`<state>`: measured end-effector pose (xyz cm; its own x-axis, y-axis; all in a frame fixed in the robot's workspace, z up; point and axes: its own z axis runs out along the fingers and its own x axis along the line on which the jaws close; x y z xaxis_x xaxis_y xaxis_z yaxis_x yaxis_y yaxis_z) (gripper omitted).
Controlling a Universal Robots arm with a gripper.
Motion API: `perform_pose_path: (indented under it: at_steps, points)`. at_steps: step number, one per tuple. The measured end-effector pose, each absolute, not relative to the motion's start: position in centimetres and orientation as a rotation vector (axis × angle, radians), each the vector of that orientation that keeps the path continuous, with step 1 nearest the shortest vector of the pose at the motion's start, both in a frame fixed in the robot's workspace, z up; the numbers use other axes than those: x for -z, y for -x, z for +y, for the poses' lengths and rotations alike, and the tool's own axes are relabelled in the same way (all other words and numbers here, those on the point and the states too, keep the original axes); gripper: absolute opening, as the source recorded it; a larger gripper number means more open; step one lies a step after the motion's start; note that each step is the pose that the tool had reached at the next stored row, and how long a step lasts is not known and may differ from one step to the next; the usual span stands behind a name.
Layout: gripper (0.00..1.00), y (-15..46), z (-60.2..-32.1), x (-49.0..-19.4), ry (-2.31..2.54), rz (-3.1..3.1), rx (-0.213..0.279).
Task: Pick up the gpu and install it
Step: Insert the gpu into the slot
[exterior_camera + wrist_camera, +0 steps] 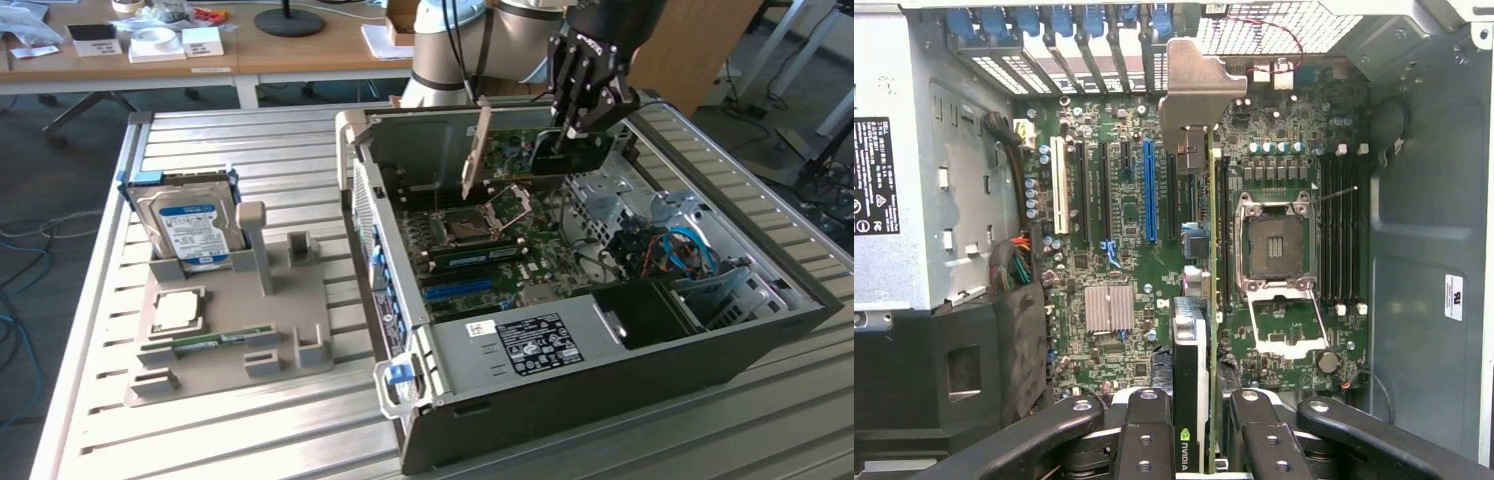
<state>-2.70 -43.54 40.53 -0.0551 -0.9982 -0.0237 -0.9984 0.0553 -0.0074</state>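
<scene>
Since the gripper (587, 125) clamps the gpu (567, 158) across its flat faces, the jaws sit narrow on it, card upright over the motherboard (521, 240) by the steel case's (694, 370) far end. Exterior view: flat silver bracket. Wrist view: thin green board edge-on, black face, beside the blue slot (1149, 190). Seated or not, can't tell.

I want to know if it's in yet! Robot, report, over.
Gripper shut on the gpu. Gpu held upright over the motherboard inside the open case, not seated yet. Slots beneath look free.
</scene>
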Motion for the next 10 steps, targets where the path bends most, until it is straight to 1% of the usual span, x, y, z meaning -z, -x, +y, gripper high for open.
perform_pose_path:
  at_steps: [10]
  points:
    - [0.27,2.70,-43.55,-40.40,2.144,2.266,-0.017]
